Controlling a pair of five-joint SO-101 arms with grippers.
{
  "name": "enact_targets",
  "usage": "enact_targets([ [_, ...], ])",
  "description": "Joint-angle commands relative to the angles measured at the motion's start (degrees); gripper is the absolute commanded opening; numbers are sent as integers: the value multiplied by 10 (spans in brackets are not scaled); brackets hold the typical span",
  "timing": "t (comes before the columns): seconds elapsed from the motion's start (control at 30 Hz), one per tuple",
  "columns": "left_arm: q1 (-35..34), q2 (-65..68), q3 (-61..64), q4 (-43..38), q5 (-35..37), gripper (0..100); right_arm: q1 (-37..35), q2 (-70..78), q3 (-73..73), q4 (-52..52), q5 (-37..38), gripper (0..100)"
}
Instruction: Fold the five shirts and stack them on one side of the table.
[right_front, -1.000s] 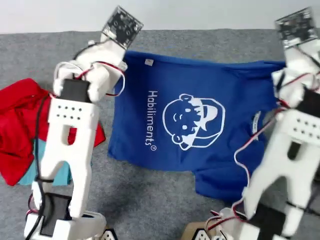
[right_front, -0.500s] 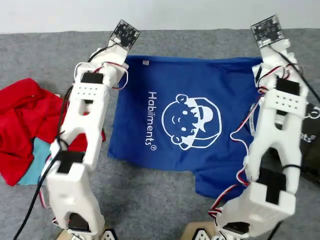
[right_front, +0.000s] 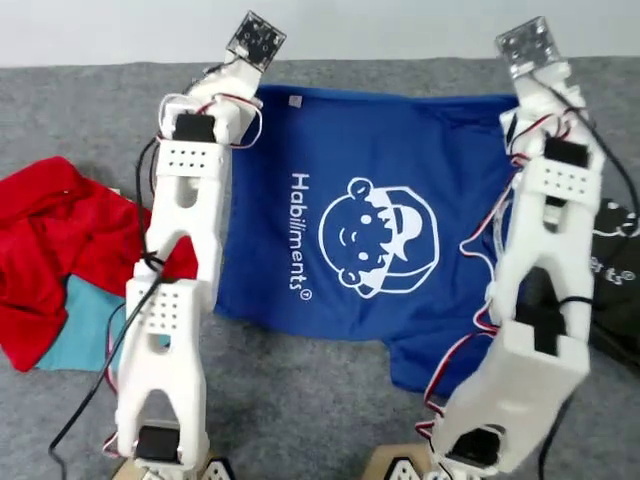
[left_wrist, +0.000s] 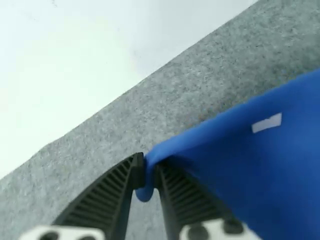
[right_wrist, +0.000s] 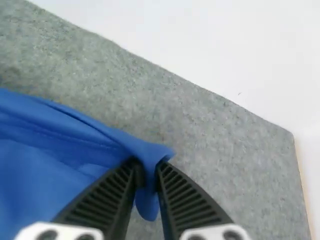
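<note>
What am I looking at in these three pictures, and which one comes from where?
Two white robot arms stand side by side at a grey table. The high view looks down on both from a fixed camera. The other two come from cameras on the arms' wrists, each looking along its own end effector, the two-fingered pincer. A blue shirt lies spread, print up. The left end effector is shut on one far corner of it, by the white label; the right end effector is shut on the other far corner. A red shirt lies crumpled beside the left arm over a teal cloth; a black cloth lies by the right arm.
</note>
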Motion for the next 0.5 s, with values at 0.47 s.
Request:
enact_targets([
  [0.47, -5, 32, -221, 404, -212, 5, -29, -10, -87, 407, 62, 10],
])
